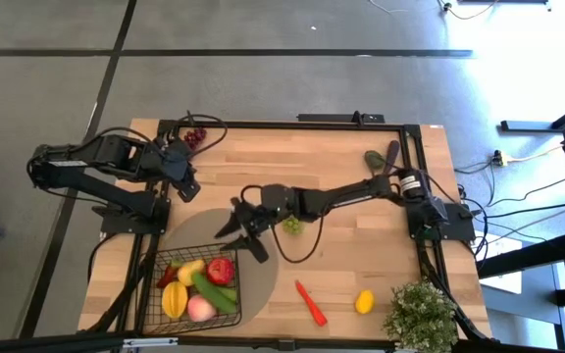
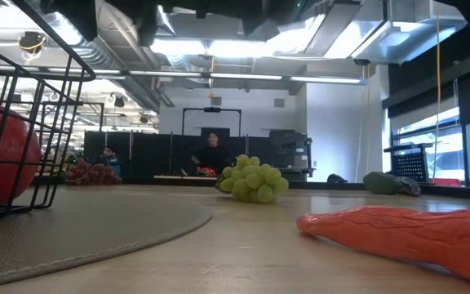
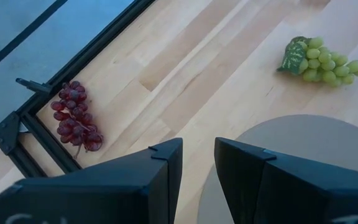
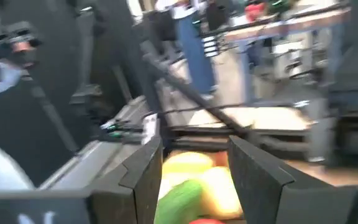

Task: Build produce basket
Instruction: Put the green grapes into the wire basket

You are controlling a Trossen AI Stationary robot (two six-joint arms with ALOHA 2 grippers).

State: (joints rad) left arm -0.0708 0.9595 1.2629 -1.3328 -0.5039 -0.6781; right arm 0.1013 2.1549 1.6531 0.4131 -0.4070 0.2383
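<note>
- Right gripper (image 1: pixel 246 231) open, empty, hovering at the upper right corner of the basket (image 1: pixel 161 263), frame centre.
- Basket lower left on bench (image 1: pixel 292 167), holding apple (image 1: pixel 221 271), cucumber (image 1: pixel 214 294).
- Left gripper (image 1: pixel 190 189) upper left, fingers slightly apart, empty.
- Green grapes (image 1: pixel 291 225) beside right gripper.

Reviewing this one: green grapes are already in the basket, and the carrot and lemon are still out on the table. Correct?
Not quite. The green grapes lie on the table beside the basket, as the high view shows. The carrot and lemon are indeed still out.

Bare wood lies open between the green grapes (image 1: pixel 291 225) and the carrot (image 1: pixel 310 302); the basket (image 1: pixel 160 263) walls off the near-left corner.
</note>
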